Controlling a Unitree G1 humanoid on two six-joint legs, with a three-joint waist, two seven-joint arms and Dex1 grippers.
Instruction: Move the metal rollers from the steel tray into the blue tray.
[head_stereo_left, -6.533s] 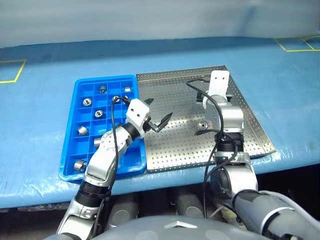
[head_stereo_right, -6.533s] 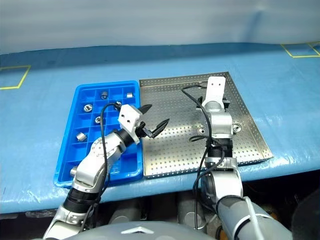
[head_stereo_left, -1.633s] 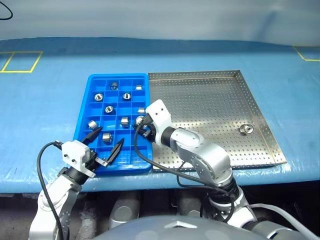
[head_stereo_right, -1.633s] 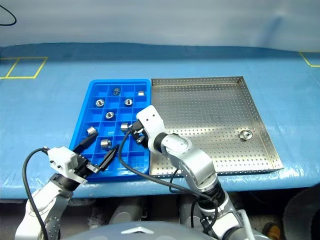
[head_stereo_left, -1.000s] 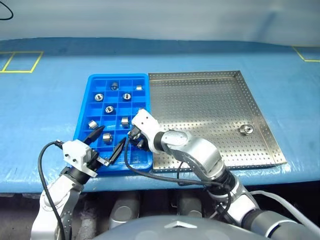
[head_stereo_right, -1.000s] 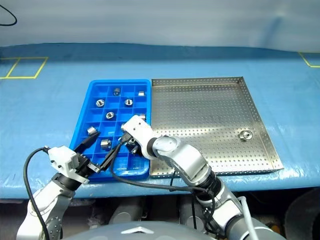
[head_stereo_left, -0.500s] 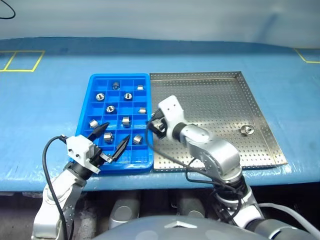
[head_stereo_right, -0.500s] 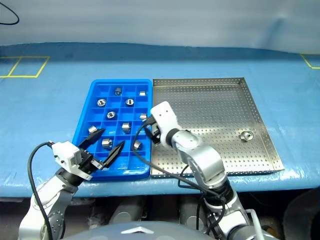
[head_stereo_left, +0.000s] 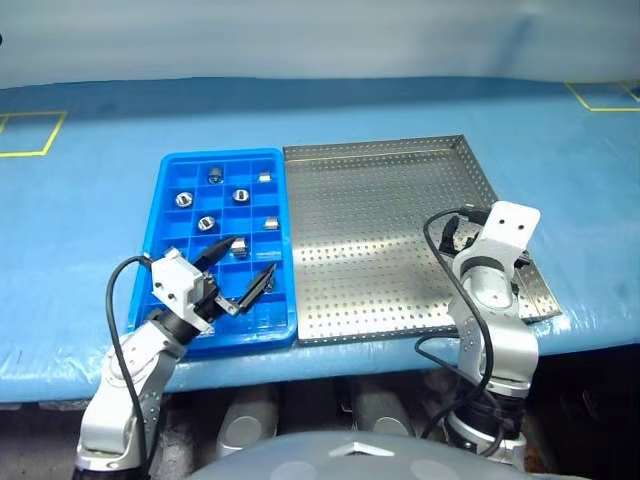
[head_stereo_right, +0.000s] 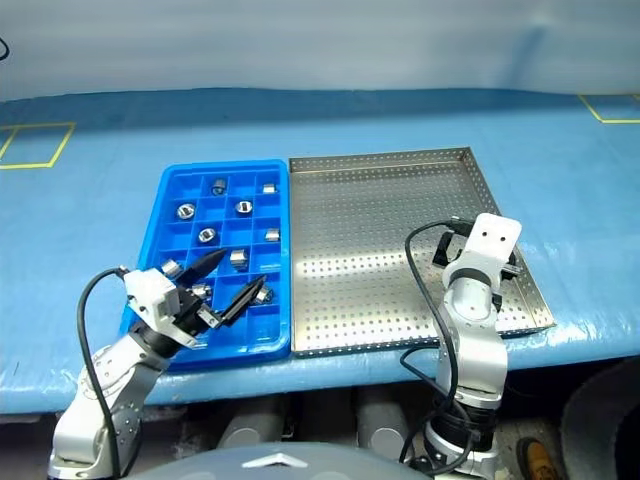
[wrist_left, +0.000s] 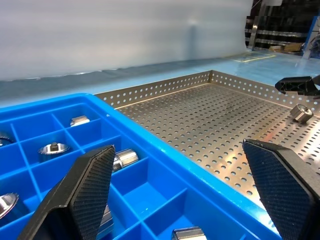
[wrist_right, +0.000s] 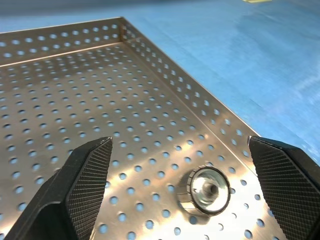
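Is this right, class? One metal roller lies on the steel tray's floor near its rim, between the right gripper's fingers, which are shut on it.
Not quite. The fingers of the right gripper are open, standing well apart on either side, not shut on the metal roller. It does lie on the steel tray's perforated floor near the rim. The right wrist view shows this.

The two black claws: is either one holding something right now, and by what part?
Nothing is held. The right gripper stands open around the last metal roller on the steel tray without touching it. The left gripper hangs open and empty over the blue tray.
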